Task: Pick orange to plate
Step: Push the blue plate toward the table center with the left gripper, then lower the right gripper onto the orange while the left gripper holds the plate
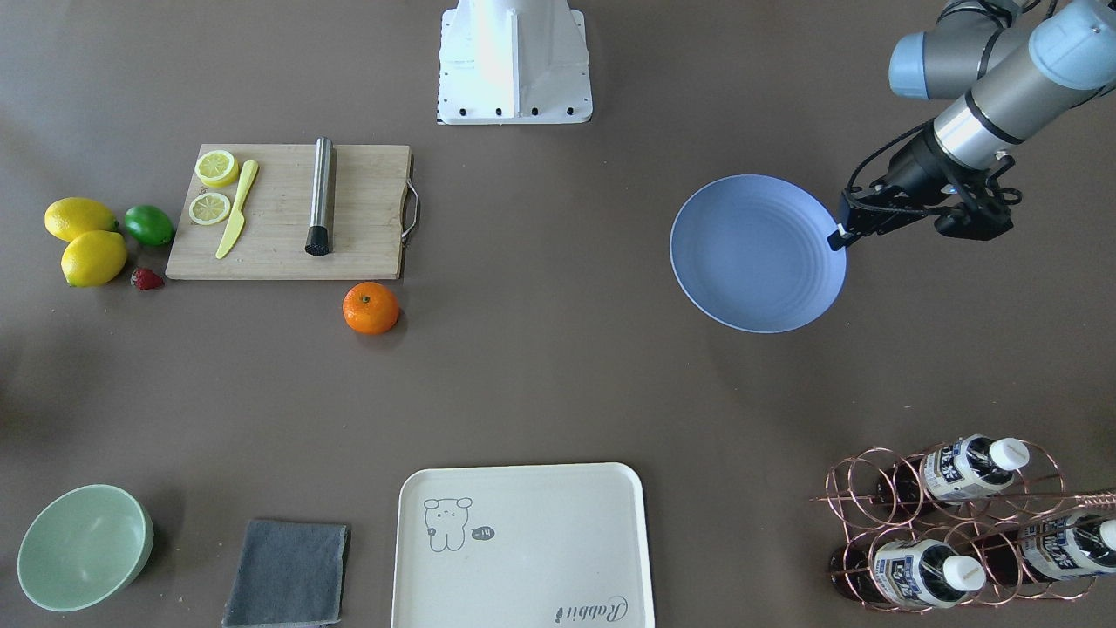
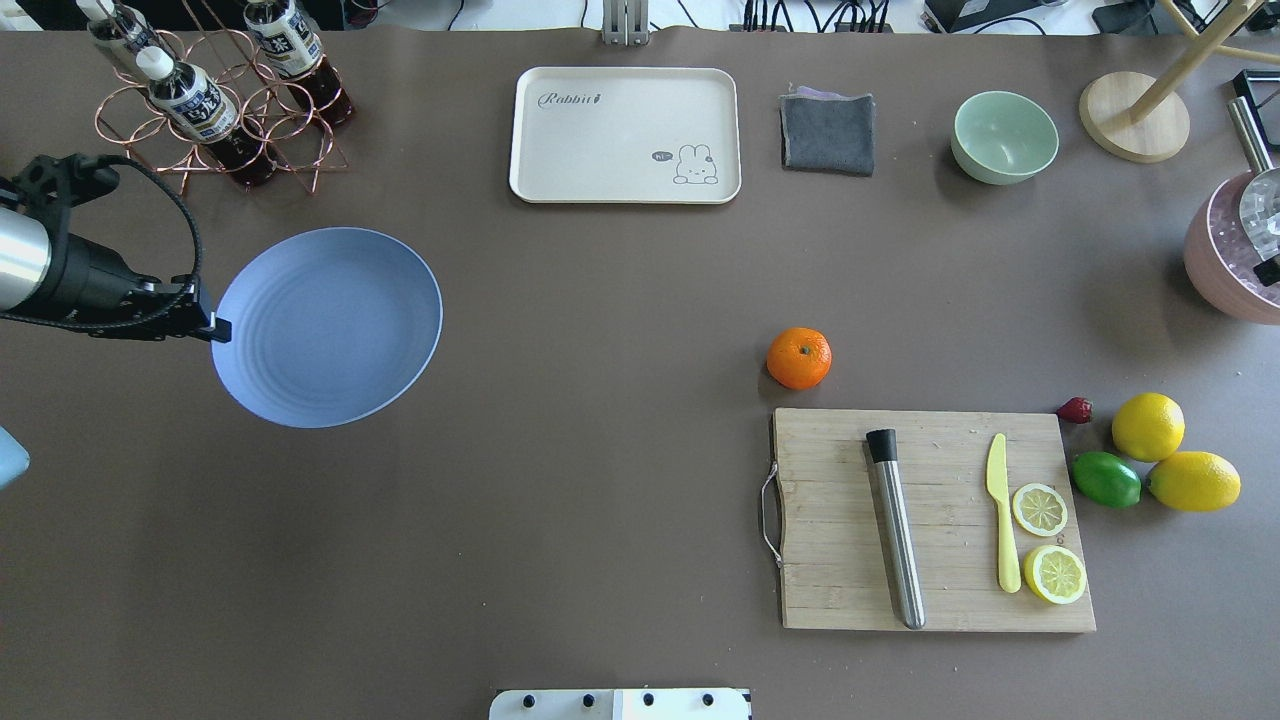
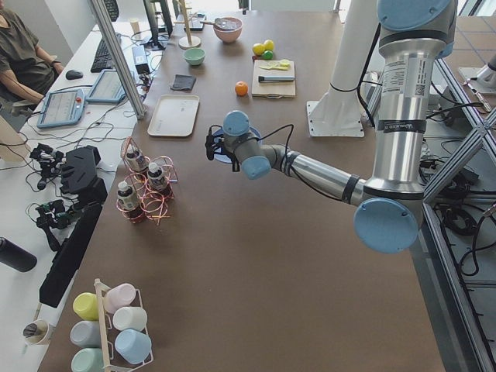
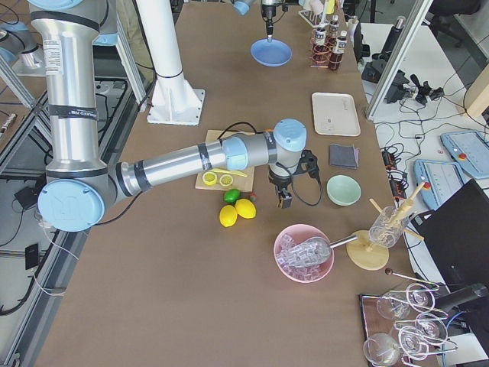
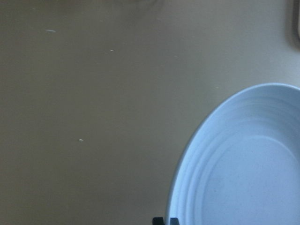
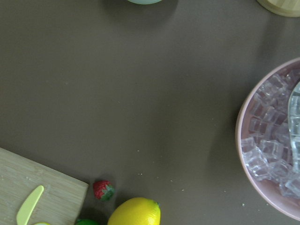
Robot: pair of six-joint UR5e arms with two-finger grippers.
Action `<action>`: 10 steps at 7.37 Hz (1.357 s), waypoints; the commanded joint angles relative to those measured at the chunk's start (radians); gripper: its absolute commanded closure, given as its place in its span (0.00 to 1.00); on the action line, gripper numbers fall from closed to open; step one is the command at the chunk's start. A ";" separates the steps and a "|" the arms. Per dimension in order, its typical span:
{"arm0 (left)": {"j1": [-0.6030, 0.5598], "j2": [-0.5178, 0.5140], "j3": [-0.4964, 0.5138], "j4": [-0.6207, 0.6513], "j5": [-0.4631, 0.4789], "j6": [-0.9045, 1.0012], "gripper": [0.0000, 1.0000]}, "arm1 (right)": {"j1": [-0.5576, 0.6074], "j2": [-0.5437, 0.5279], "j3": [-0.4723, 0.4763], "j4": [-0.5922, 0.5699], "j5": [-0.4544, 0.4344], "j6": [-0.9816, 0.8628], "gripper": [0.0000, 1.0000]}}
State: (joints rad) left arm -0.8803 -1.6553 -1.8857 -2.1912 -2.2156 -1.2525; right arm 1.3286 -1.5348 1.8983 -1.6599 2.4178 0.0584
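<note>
The orange [image 2: 799, 358] lies on the brown table just beyond the cutting board's handle corner, also seen in the front view as the orange [image 1: 371, 308]. Far across the table the periwinkle-blue plate [image 2: 327, 327] is held up in the air, with nothing on it. My left gripper [image 2: 215, 327] holds the plate's outer rim [image 5: 187, 187], its fingertips [image 5: 158, 220] close together and shut. My right gripper [image 4: 284, 200] shows only in the exterior right view and at the top edge of the left view, hovering past the lemons toward the green bowl; whether it is open or shut I cannot tell.
A wooden cutting board [image 2: 830, 560] carries a steel muddler, a yellow knife and two lemon slices. Two lemons [image 2: 1148, 426], a lime [image 2: 1106, 479] and a strawberry [image 2: 1075, 409] sit beside it. Further off: cream tray [image 2: 625, 135], grey cloth [image 2: 827, 132], green bowl [image 2: 1004, 137], bottle rack [image 2: 215, 110], pink ice bowl [image 2: 1235, 260].
</note>
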 commanded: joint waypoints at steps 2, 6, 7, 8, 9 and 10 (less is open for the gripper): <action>0.234 -0.231 -0.006 0.203 0.241 -0.162 1.00 | -0.210 0.175 0.038 0.000 -0.041 0.307 0.00; 0.380 -0.374 0.117 0.286 0.395 -0.189 1.00 | -0.506 0.366 0.003 0.000 -0.273 0.624 0.00; 0.397 -0.403 0.141 0.278 0.395 -0.211 1.00 | -0.531 0.387 -0.027 0.002 -0.291 0.623 0.01; 0.397 -0.409 0.149 0.278 0.395 -0.214 1.00 | -0.546 0.406 -0.080 0.072 -0.307 0.624 0.01; 0.405 -0.413 0.151 0.278 0.395 -0.235 1.00 | -0.558 0.409 -0.134 0.153 -0.307 0.642 0.01; 0.417 -0.414 0.155 0.277 0.395 -0.240 1.00 | -0.575 0.410 -0.152 0.178 -0.307 0.682 0.02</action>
State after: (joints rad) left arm -0.4763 -2.0647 -1.7371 -1.9128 -1.8211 -1.4799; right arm 0.7752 -1.1311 1.7887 -1.5402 2.1149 0.7022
